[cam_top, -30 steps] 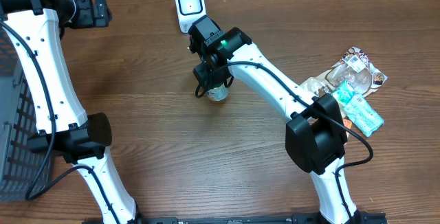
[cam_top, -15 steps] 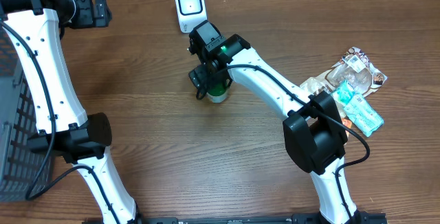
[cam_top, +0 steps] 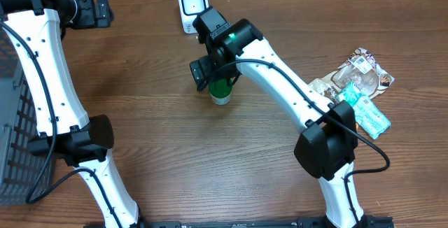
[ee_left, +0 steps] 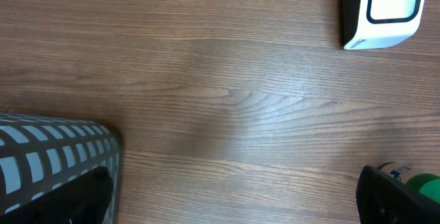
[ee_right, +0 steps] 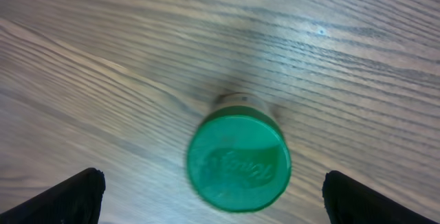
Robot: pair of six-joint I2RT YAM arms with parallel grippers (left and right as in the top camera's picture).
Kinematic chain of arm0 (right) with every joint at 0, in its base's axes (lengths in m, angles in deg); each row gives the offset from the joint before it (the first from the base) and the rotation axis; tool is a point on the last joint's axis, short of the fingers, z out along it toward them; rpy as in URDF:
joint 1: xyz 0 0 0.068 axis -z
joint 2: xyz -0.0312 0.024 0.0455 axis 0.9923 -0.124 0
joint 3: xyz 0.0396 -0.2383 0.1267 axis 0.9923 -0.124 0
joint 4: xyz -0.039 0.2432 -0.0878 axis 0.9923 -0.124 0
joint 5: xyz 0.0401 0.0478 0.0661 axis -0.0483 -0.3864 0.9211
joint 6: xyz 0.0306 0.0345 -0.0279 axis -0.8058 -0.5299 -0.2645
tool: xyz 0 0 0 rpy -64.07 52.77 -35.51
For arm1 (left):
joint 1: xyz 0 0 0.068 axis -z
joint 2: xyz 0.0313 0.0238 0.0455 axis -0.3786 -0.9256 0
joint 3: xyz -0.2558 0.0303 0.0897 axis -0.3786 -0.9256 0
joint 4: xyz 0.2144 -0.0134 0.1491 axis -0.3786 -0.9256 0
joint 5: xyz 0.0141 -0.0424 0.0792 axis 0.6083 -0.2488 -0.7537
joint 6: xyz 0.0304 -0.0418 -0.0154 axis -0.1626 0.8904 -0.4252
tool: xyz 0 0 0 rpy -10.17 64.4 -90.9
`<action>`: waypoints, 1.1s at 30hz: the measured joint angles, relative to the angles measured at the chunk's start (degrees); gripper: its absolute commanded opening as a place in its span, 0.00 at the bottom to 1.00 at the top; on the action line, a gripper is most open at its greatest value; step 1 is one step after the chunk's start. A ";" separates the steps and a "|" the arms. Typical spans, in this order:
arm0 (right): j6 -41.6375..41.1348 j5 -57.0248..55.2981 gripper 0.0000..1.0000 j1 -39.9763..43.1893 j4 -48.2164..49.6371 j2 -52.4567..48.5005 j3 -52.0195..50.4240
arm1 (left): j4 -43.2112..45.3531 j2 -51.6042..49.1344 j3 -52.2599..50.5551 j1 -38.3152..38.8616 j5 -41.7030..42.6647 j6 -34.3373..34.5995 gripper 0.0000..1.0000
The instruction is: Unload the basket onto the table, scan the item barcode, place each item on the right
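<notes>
**Left gripper** (ee_left: 234, 186): fingers (ee_left: 86, 200) spread wide, holding nothing. A grey basket (ee_left: 55, 148) lies just beside one finger, and the white scanner (ee_left: 383, 7) stands well beyond the other.

**Right gripper** (ee_right: 213, 189): fingers (ee_right: 65, 200) spread wide. The upright green-capped bottle (ee_right: 238, 162) stands on the wooden table (ee_right: 357, 59) below the fingertips, touched by neither.

Scattered packets (cam_top: 360, 91) lie well apart from both grippers' fingers.

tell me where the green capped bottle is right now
In the overhead view the green-capped bottle stands upright on the table near its middle, just on the robot's side of the white scanner; the packet pile lies far to its right.
</notes>
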 measured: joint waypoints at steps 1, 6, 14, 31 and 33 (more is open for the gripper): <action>-0.83 0.15 1.00 0.07 -0.26 0.33 0.20 | 0.00 0.00 0.00 0.00 0.00 0.00 0.99; -2.19 -0.04 0.95 0.22 -0.63 0.57 0.15 | 0.00 0.00 0.00 0.00 0.00 0.00 1.00; -15.50 -0.50 0.94 0.81 0.28 0.57 0.11 | 0.00 0.00 0.00 0.00 0.00 0.00 1.00; -27.61 -0.66 0.92 1.46 6.23 0.57 -2.95 | 0.00 0.00 0.00 0.00 0.02 0.00 1.00; -28.50 -0.68 0.92 1.46 7.21 0.57 -3.50 | 0.00 0.00 0.00 0.00 0.00 0.00 1.00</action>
